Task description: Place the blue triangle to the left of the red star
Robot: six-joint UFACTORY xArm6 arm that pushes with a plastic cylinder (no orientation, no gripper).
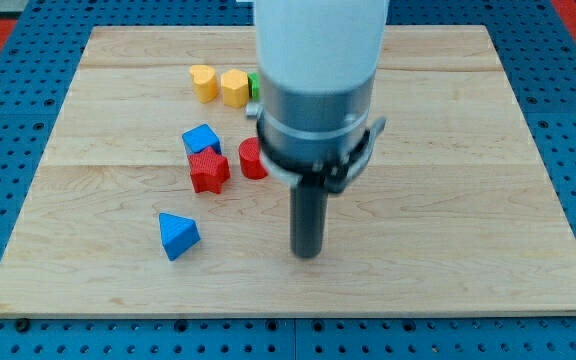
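The blue triangle [177,236] lies on the wooden board [468,200] at the lower left. The red star [208,170] sits above and slightly right of it, touching a blue cube [200,139] above it. My tip [308,254] rests on the board well to the right of the blue triangle, apart from it. The arm's white and grey body hides part of the board's top middle.
A red cylinder [252,158] sits right of the red star, partly hidden by the arm. A yellow heart [203,82] and a yellow hexagon [234,87] lie near the top. A green block [254,85] peeks out beside the arm.
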